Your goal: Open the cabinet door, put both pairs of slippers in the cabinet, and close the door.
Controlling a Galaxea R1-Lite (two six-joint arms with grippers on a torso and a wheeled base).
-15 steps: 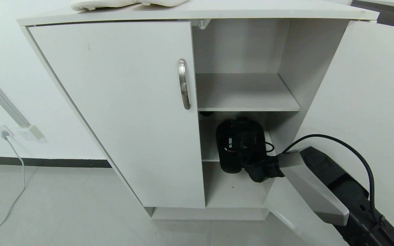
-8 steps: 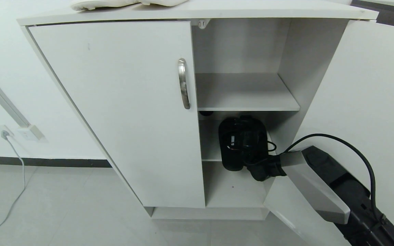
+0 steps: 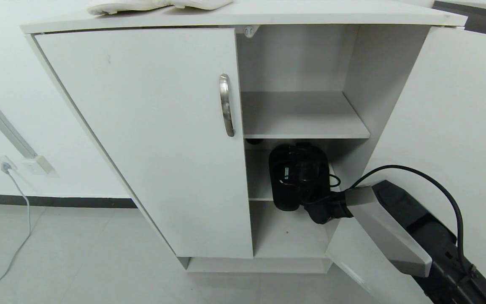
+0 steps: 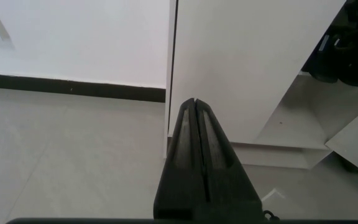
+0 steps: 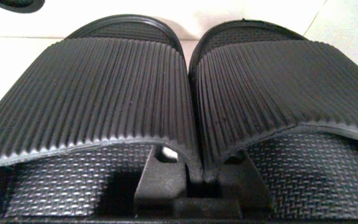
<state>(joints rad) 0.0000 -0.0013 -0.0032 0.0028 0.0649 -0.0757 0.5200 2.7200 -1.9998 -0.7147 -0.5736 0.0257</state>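
A pair of black ribbed slippers (image 5: 185, 93) is held side by side, with my right gripper (image 5: 192, 173) shut on their inner strap edges. In the head view the black slippers (image 3: 297, 177) are inside the cabinet's open right half, below the upper shelf (image 3: 302, 116) and over a lower shelf (image 3: 259, 192). Whether they rest on it I cannot tell. A cream pair of slippers (image 3: 158, 4) lies on the cabinet top. My left gripper (image 4: 195, 104) is shut and empty, well above the floor in front of the closed left door (image 4: 247, 62).
The right door (image 3: 458, 126) stands swung wide open beside my right arm (image 3: 382, 223). The left door (image 3: 150, 135) has a metal handle (image 3: 225, 105). A small dark item (image 3: 253, 141) sits under the upper shelf. A wall socket and cable (image 3: 6, 169) are at the left.
My right gripper has carried the black slippers a little deeper and higher inside the cabinet. The head view has shifted very slightly.
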